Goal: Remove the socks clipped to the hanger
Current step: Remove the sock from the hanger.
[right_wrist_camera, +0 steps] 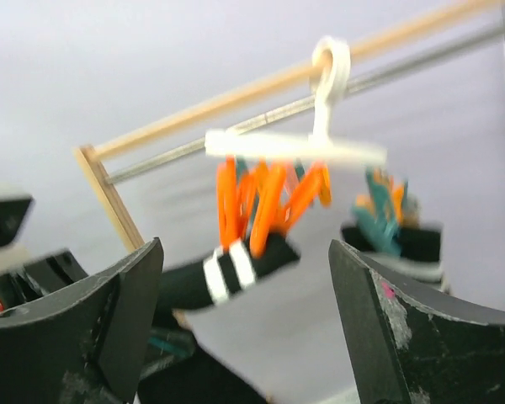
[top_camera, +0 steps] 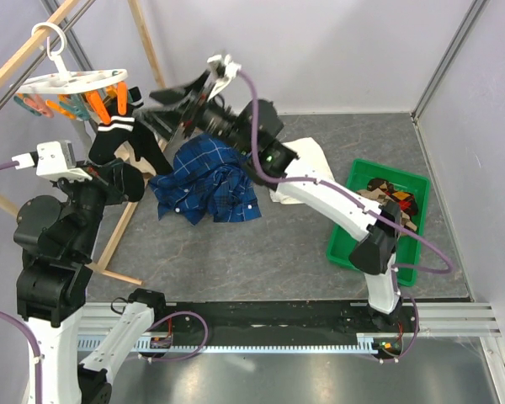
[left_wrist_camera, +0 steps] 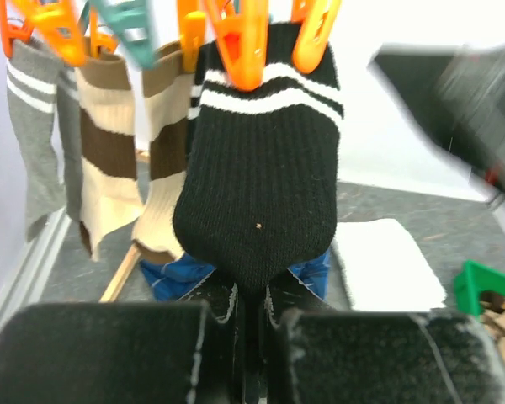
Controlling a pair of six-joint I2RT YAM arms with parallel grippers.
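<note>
Grey speckled counter (top_camera: 261,244), pale panels around. At ten o'clock the hanger (top_camera: 67,82) hooks on a wooden rail (top_camera: 17,57). Its black sock (top_camera: 109,145) hangs clipped, toe clenched in the left hand (left_wrist_camera: 251,305) at six o'clock beneath. Blue shirt (top_camera: 206,181) lies centre. The right hand (right_wrist_camera: 244,320), released wide, sits at the hanger's three o'clock, apart. Green bin (top_camera: 341,231) at three o'clock holds socks (top_camera: 391,198)
</note>
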